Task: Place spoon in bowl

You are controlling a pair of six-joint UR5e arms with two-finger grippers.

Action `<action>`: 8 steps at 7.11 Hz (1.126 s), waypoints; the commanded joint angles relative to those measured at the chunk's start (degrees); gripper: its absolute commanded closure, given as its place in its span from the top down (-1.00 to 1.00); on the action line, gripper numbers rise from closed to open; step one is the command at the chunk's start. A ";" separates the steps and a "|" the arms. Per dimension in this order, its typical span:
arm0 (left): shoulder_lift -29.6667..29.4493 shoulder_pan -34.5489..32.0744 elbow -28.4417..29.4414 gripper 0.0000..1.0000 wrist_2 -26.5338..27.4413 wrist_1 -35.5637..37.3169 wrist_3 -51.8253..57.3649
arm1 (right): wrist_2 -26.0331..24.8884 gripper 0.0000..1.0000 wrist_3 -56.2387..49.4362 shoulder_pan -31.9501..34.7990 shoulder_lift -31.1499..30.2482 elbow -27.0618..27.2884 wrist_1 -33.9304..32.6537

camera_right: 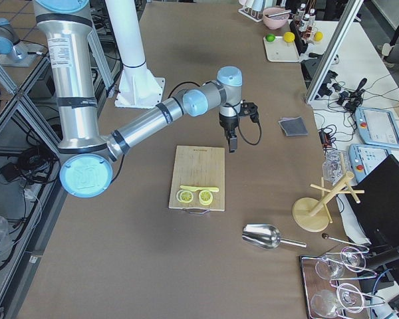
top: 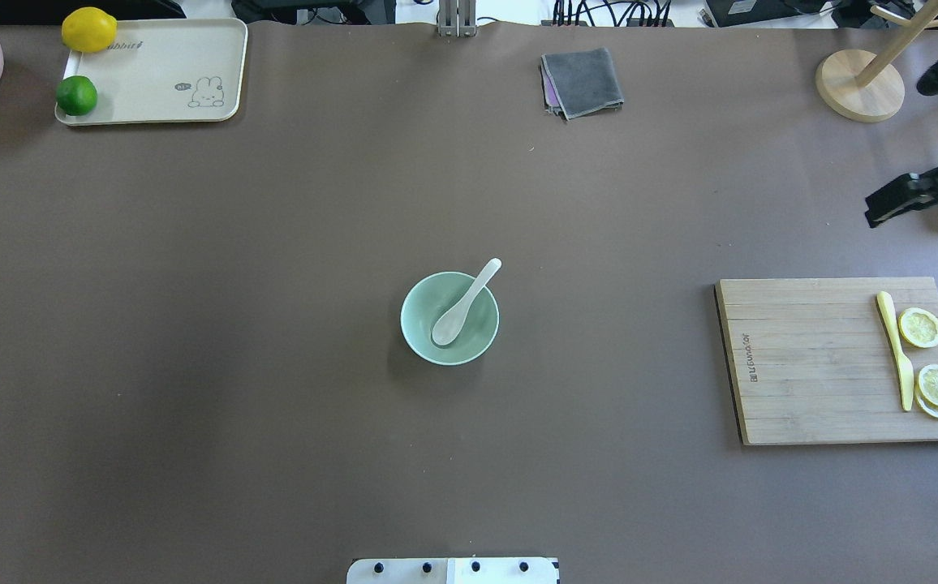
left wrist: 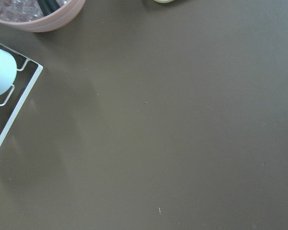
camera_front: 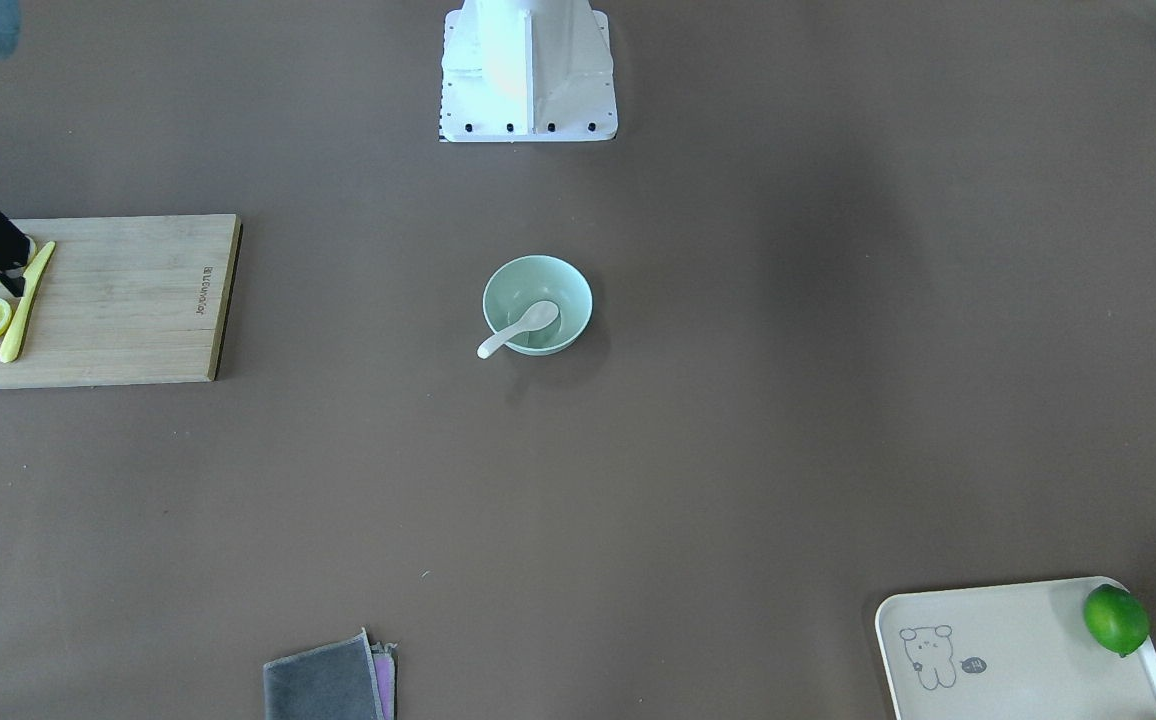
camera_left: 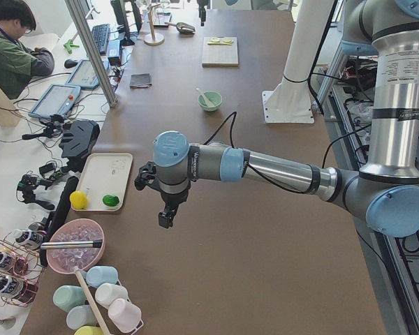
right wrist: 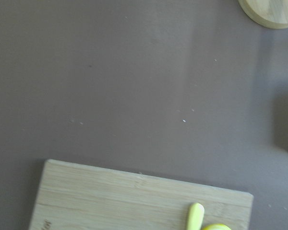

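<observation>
The pale mint-green bowl [top: 416, 328] stands at the table's middle; it also shows in the front view [camera_front: 574, 292] and small in the left side view [camera_left: 211, 105]. The white spoon [top: 464, 305] lies with its scoop inside the bowl and its handle resting over the rim [camera_front: 522, 326]. My right gripper [top: 876, 216] hangs far off, above the cutting board's outer end [camera_front: 10, 286] [camera_right: 231, 147]; I cannot tell if it is open or shut. My left gripper [camera_left: 165, 222] hangs over bare table near the tray, seen only from the side, so I cannot tell its state.
A wooden cutting board [top: 810, 365] with a yellow knife [top: 895, 349] and lemon slices lies on my right. A cream tray [top: 152, 77] with a lime and a lemon sits far left. A grey cloth [top: 583, 81] and a wooden stand [top: 858, 85] are at the far edge.
</observation>
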 commanded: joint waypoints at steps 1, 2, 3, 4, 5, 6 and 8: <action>5.22 -0.59 1.49 0.98 -0.53 -8.37 0.23 | 5.17 1.00 -8.61 8.77 -7.16 -2.52 0.06; 5.94 -0.68 4.98 0.98 -0.44 -14.71 0.31 | 5.52 1.00 -14.11 11.58 -7.52 -4.36 -0.03; 8.03 -0.59 7.10 0.98 -0.18 -20.34 0.05 | 5.70 1.00 -20.43 13.96 -7.70 -6.64 -0.11; 7.53 -0.42 7.47 0.98 -0.01 -18.13 -0.74 | 6.05 1.00 -27.45 16.94 -8.57 -9.01 -0.03; 6.40 -0.42 6.43 0.98 -0.18 -12.89 -0.75 | 8.40 1.00 -32.74 20.63 -10.15 -10.34 -0.11; 5.95 -0.50 5.12 0.98 -0.18 -9.27 -0.83 | 9.04 1.00 -33.23 22.58 -14.43 -10.44 -0.03; 5.59 -1.20 -0.05 0.98 -0.36 2.15 -0.66 | 9.39 1.00 -32.80 25.32 -16.31 -10.35 0.15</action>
